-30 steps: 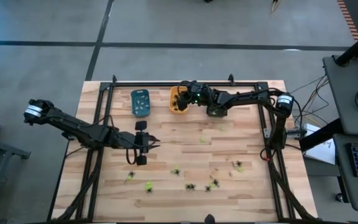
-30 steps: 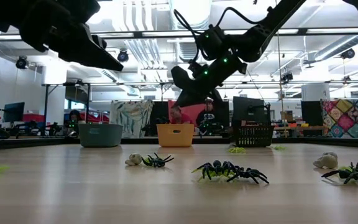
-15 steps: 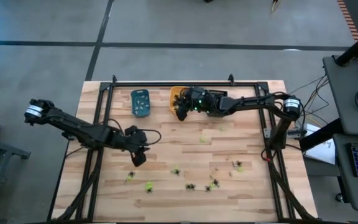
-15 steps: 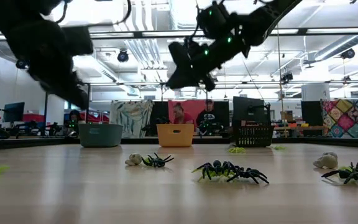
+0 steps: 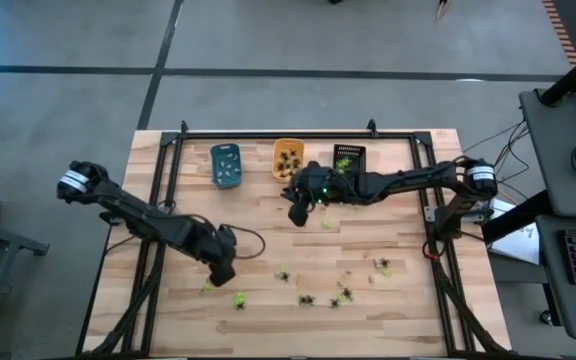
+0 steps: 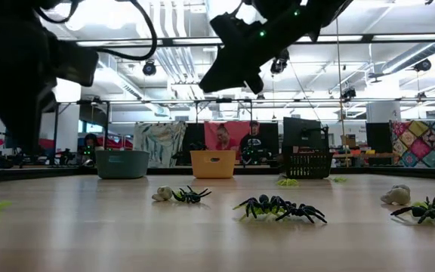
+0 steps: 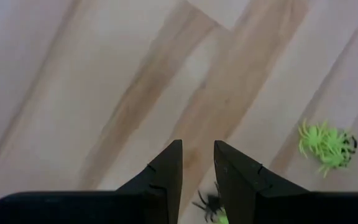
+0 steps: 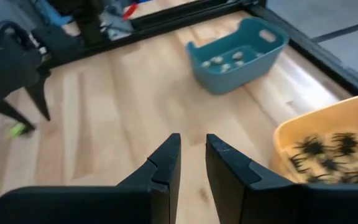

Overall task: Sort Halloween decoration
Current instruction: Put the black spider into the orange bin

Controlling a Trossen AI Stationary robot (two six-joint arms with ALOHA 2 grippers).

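Wooden table [image 5: 268, 240]: trays [image 5: 225, 165], spiders [image 5: 309, 299]

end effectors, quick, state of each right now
Left end effector: fingers slightly apart, holding nothing, above a black spider.
Right end effector: fingers slightly apart, empty, over bare table.

Black spiders [image 6: 280, 208] and green ones lie on the counter [image 6: 89, 234], with a blue tray [image 6: 121, 163], orange tray [image 6: 213, 164] and black tray [image 6: 307, 164] behind; both arms hang overhead
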